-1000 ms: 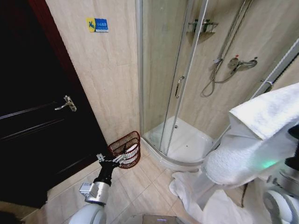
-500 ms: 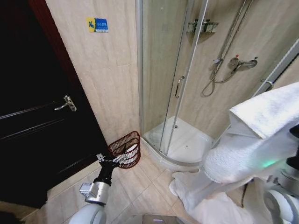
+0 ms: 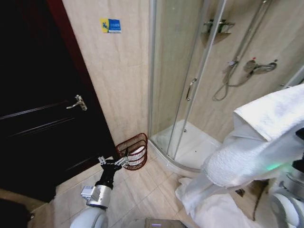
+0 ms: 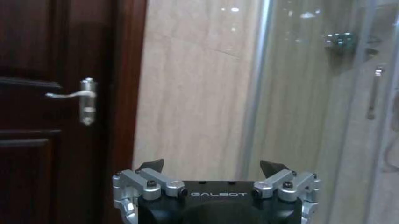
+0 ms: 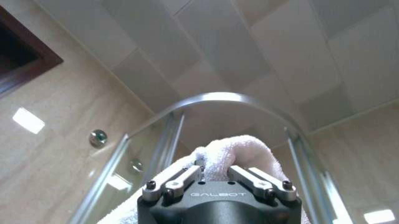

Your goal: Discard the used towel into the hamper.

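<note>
Right claw [image 5: 218, 175] clamps towel [image 3: 266, 142] — hamper [image 3: 134, 151] contents unclear.

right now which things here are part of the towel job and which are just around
Part of the job:
- white towel, held in the right claw
- hamper, on the floor by the shower
- left claw, open, low near the hamper

Just around:
- dark door
- shower enclosure
- white cloth on the floor

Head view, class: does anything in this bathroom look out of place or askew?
Yes. The hamper is upright against the wall beside the shower, its mouth facing up, with something white already inside. White cloth lies heaped on the floor tiles by the shower tray. The right gripper is shut on a towel.
</note>
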